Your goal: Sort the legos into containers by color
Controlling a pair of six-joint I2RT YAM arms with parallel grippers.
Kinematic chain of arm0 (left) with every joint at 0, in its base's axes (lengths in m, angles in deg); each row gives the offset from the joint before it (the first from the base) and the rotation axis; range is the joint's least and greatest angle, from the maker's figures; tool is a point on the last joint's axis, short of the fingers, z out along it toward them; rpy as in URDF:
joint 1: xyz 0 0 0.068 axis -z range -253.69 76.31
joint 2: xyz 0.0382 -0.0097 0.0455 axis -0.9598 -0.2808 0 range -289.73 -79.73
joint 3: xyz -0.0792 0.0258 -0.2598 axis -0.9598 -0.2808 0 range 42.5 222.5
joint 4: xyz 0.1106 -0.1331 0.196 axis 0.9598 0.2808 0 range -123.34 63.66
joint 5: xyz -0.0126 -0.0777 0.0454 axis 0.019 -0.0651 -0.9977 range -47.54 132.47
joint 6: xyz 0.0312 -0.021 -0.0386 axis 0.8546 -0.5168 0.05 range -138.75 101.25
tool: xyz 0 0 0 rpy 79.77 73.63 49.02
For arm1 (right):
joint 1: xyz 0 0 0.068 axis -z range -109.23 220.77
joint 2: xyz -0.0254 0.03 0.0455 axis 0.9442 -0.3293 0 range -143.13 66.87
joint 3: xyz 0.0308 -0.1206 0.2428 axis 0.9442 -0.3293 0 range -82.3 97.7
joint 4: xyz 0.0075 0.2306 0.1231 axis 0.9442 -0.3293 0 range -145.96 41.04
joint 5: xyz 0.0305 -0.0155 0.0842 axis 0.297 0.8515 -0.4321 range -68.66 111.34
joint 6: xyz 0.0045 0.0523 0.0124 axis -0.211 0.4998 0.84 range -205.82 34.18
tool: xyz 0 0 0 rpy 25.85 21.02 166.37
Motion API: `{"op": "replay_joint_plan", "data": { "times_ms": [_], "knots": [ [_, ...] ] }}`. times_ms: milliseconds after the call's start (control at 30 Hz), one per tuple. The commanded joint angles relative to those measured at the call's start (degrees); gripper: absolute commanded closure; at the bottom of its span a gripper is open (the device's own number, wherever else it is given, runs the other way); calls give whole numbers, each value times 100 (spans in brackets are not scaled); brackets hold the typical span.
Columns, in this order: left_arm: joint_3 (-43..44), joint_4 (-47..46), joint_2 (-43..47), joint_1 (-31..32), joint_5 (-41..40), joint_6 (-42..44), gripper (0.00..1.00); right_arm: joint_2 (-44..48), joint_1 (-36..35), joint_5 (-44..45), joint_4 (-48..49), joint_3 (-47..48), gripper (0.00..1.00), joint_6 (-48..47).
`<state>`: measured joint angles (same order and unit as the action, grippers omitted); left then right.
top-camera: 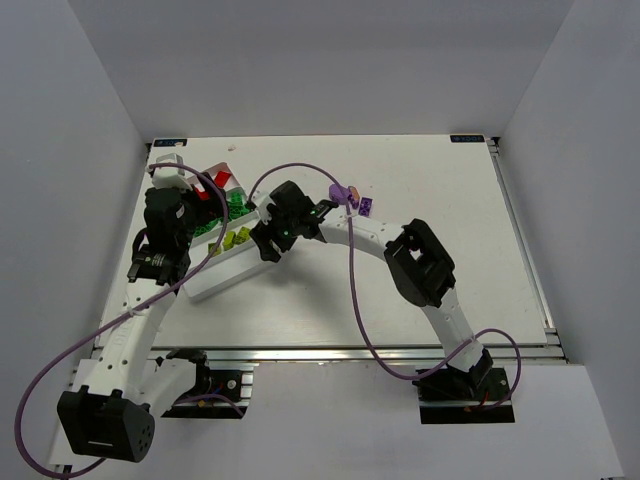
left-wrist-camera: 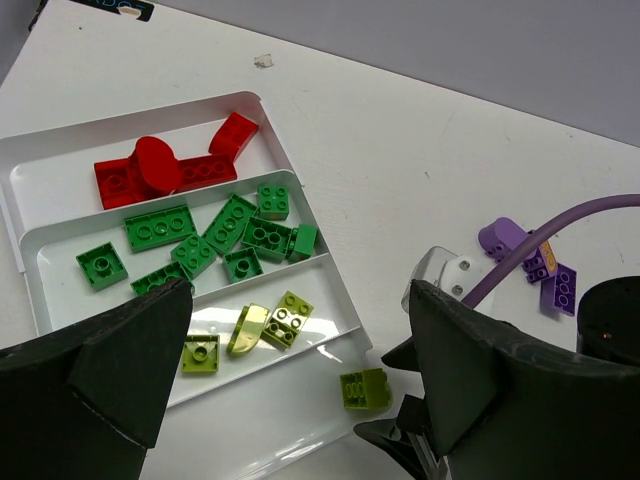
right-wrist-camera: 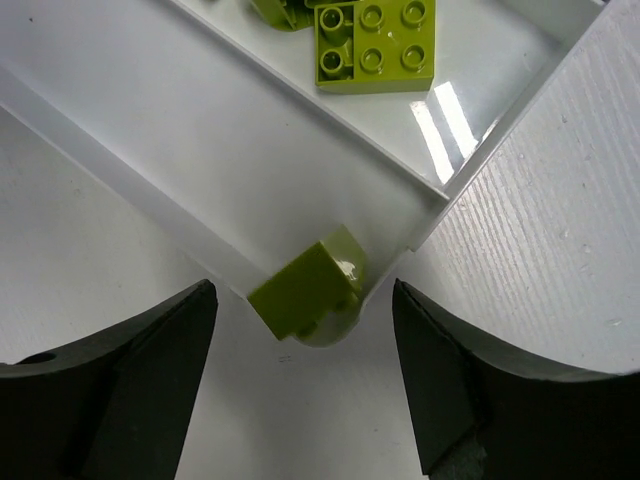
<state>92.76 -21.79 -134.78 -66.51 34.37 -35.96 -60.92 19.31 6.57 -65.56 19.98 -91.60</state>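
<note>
Pincer on the right arm is hanging wide open in its wrist view, both dark fingers showing at the bottom corners and gripping nothing. Just past the tips, a yellow-green brick is sitting at the rounded corner of the white tray, in the otherwise bare end compartment. I can't tell whether it's lying flat inside or leaning on the rim. Left pincer is gaping open too, holding nothing and hovering over the tray.

Handling guess: these bricks are looking like light, rigid, glossy plastic, so they're probably going to skid or pop out if pinched on a sloped face. I'd be squeezing across the two flat side walls, low down.

Views: the right wrist is giving a close-up of that corner brick and little else, just a yellow-green plate at the top. The left wrist is showing the whole sort:
- red bricks in the upper-left compartment
- green bricks in the next one
- yellow-green pieces below that
- a few purple bricks lying loose on the table at the right

The top camera is placing the tray left of centre and the purple ones near the middle.
</note>
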Motion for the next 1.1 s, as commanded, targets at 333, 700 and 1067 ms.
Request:
{"op": "replay_joint_plan", "data": {
  "times_ms": [333,700,1067],
  "knots": [
    [10,-48,47,-32,107,16,2,61,-83,457,113,257,76,-81],
    [1,-48,73,-32,107,16,2,474,-110,413,289,318,92,-72],
    [1,-39,56,-32,89,25,2,273,-110,465,96,1101,93,-2]
  ]
}}
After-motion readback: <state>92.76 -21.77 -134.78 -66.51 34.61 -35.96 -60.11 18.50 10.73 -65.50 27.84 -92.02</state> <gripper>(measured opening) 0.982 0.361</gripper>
